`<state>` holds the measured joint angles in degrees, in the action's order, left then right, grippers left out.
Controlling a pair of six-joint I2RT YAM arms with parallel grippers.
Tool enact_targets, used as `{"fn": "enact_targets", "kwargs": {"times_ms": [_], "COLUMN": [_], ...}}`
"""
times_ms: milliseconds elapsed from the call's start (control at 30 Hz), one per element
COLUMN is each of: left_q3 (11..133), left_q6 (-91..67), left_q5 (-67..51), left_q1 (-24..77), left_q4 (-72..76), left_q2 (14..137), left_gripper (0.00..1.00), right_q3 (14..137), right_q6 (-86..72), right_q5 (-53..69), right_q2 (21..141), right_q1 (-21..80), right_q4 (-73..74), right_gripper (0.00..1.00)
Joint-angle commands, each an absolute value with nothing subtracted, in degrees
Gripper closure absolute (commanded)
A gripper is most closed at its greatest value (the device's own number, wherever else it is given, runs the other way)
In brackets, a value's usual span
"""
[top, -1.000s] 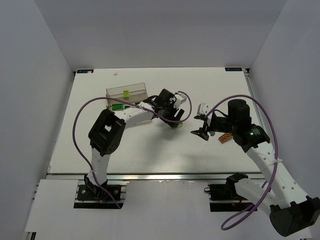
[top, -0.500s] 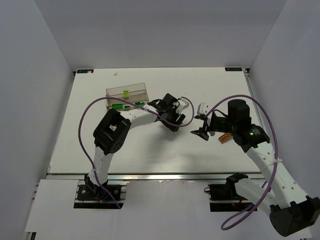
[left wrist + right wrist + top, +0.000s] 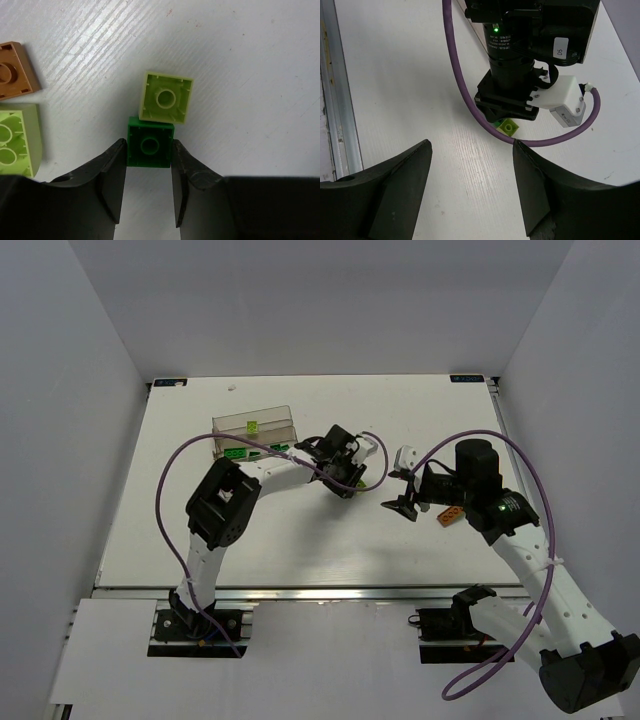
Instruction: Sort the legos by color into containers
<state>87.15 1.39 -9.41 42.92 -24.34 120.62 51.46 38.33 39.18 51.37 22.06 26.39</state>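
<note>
Now left fingers (image 3: 112,190) narrowed onto dark green lego (image 3: 150,145), touching lime lego (image 3: 165,97); right fingers (image 3: 395,195) wide, empty

Edge crops a seemingly orange brick (image 3: 16,69).

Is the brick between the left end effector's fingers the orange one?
No, the dark green brick sits between the fingers; the orange brick lies apart.
</note>
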Motion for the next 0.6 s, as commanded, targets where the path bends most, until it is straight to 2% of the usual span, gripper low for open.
{"fn": "enact_targets", "kwargs": {"times_ms": [0,200,433,567], "left_q3": [86.14,84.90,84.81,84.11], "left_q6": [1.32,1.32,0.62,-3.50], "left_q5": [-9.32,-8.88,-6.07,-4.49], "left_q1": [43.15,43.07,41.49,36.15], "left_q4": [-24.96,-25.05,-23.65,-21.45], "left_q2": [114.54,110.22,104.77,102.22], "left_gripper": [0.63,0.75,0.79,0.81], "right_q3": [50.89,50.71,50.62,50.54], "right_q6": [38.14,37.97,37.88,37.62], "right_q5": [39.46,39.46,39.64,39.81], "right_q2": [50.98,50.71,50.10,49.92], "right_q1": [21.71,21.45,20.66,20.57], "right_q4": [23.91,23.73,23.73,23.64], "right_gripper": [0.29,0.29,0.29,0.29]}}
